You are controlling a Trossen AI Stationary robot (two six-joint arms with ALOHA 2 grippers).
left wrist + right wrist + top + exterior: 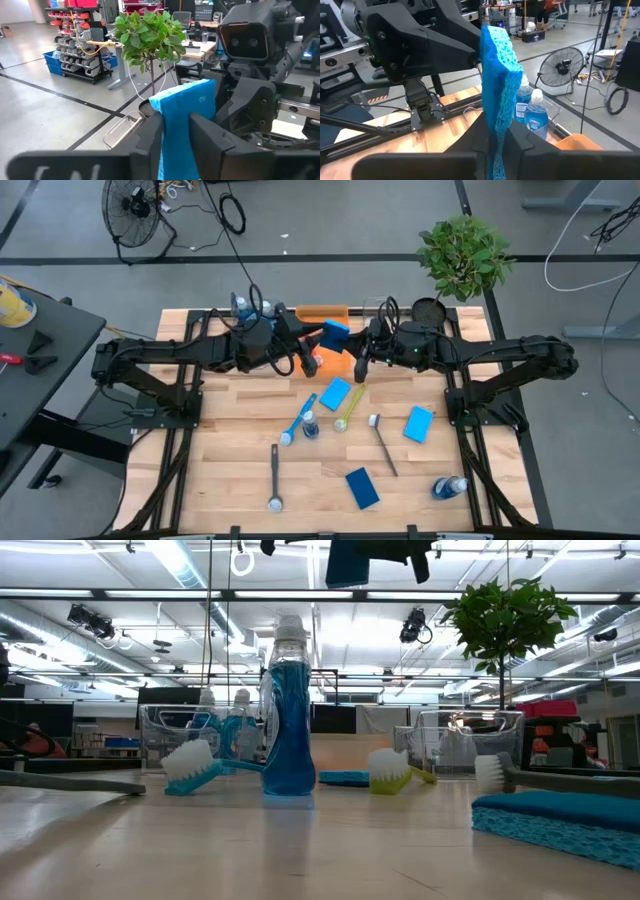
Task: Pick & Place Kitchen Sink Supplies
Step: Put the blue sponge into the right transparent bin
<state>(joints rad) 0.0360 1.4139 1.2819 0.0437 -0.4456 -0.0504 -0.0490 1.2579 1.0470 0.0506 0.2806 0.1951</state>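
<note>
blue sponge [497, 75] mid-air betw arms; right pincer [492, 137] clamped on it, left pincer [177, 135] loosely round it.

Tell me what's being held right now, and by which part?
A blue sponge, raised between the arms. The right gripper pinches its lower edge. The left gripper has fingers on both flat faces of its lower part; whether it is gripping cannot be told.

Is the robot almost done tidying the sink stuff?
Not nearly. Two bottles sit in the clear bin. The right gripper clamps a blue sponge beside the left gripper. Three sponges, four brushes and two more bottles wait on the table.
</note>
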